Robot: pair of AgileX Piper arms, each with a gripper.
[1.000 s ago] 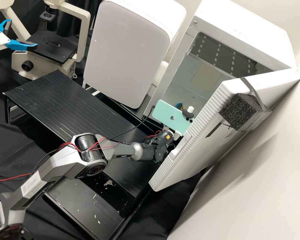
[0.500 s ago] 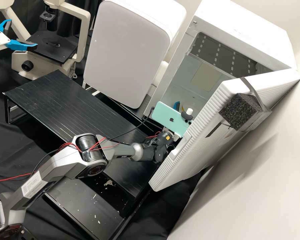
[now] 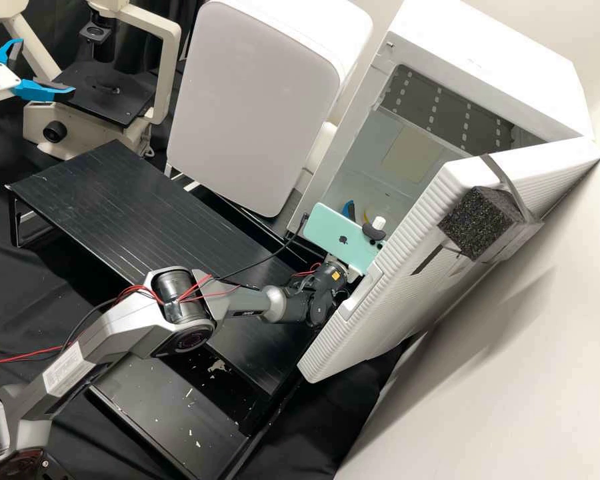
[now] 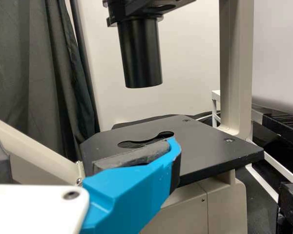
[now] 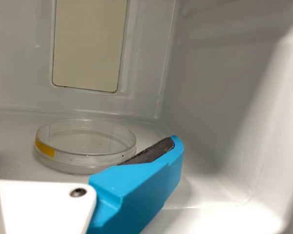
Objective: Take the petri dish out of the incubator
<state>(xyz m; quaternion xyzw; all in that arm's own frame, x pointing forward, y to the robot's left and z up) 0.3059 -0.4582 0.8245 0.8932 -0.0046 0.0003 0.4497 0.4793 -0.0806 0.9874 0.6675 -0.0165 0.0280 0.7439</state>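
Right pincer [image 3: 348, 211] — spread wide near the petri dish [image 5: 88, 160]; contact unclear.

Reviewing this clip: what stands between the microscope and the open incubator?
A white cabinet with a rounded, light grey front stands between the microscope and the open incubator, as the high view shows.

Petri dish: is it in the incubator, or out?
In. The petri dish rests on the white floor inside the incubator.
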